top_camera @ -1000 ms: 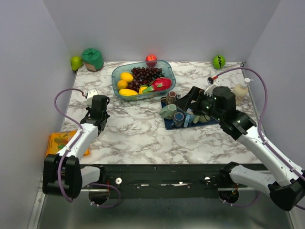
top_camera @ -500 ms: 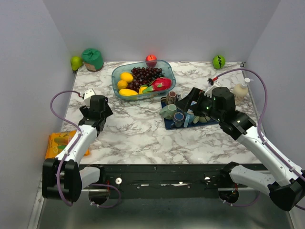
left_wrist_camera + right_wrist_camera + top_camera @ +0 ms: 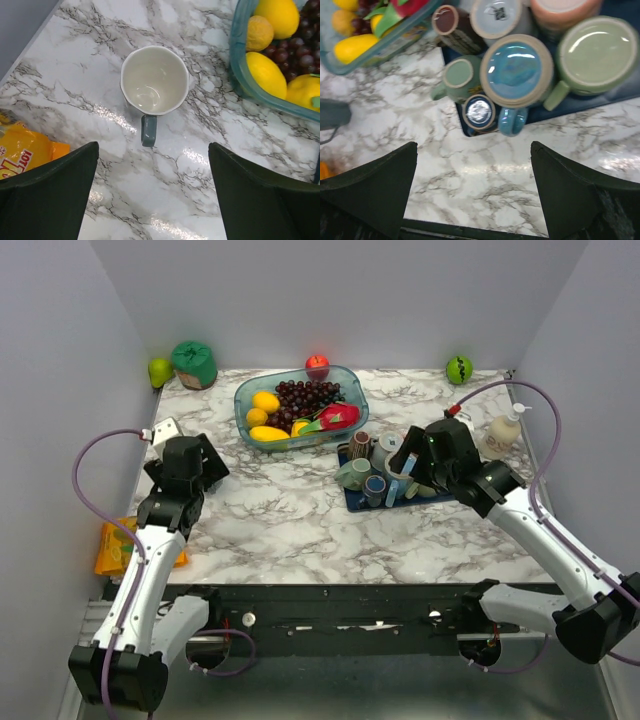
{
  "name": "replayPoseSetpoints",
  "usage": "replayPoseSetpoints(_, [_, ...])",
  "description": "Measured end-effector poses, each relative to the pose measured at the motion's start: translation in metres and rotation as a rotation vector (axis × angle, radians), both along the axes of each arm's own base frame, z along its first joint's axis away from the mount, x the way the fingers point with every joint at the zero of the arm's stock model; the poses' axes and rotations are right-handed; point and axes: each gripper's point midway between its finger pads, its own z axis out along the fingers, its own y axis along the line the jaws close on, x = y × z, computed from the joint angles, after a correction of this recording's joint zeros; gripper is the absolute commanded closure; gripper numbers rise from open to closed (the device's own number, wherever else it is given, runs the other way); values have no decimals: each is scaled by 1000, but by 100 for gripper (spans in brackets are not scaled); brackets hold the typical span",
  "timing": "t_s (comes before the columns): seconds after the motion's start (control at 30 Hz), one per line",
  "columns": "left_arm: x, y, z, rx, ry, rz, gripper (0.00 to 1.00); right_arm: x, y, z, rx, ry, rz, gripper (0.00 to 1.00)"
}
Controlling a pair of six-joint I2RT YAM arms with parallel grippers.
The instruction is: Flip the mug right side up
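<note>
The mug (image 3: 154, 82) stands upright on the marble, its white inside facing up and its grey-blue handle pointing toward my left gripper (image 3: 152, 200). That gripper hangs open above and just short of the mug, both fingers clear of it. From the top view the left gripper (image 3: 190, 468) covers the mug, so it does not show there. My right gripper (image 3: 475, 195) is open and holds nothing, over bare marble in front of a blue tray (image 3: 590, 100); in the top view the right gripper (image 3: 408, 462) sits over that tray.
Several upside-down mugs crowd the blue tray (image 3: 350, 500). A clear container of fruit (image 3: 300, 408) stands just right of the mug. An orange snack bag (image 3: 120, 540) lies at the left edge. A soap bottle (image 3: 505, 430) and green ball (image 3: 459, 369) sit back right.
My left gripper has opened, let go of the mug and drawn back up and to the left. The right gripper has shifted slightly over the tray, still open.
</note>
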Motion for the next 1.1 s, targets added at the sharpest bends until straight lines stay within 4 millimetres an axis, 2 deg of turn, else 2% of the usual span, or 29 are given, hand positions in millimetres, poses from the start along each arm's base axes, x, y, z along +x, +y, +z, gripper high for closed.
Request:
replayPoseSetpoints(0.13, [-2, -17, 32, -43, -61, -106, 1, 0, -22, -15, -90, 35, -95, 12])
replayPoseSetpoints(0.27, [1, -50, 53, -118, -100, -285, 1, 5, -37, -35, -165, 71, -161, 18])
replayPoseSetpoints(0.37, [0, -75, 59, -179, -111, -419, 1, 5, -46, -65, -234, 132, -187, 20])
replayPoseSetpoints(0.47, [-3, -96, 63, -234, -121, -530, 1, -5, -58, -103, -299, 215, -199, 21])
replayPoseSetpoints(0.53, [-5, -107, 66, -261, -130, -587, 1, -9, -65, -117, -317, 247, -211, 21])
replayPoseSetpoints(0.73, [-10, -123, 70, -308, -141, -680, 1, 1, -76, -130, -289, 219, -261, 18])
replayPoseSetpoints(1.1, [-9, -130, 69, -326, -142, -714, 1, 29, -79, -152, -288, 145, -255, 17])
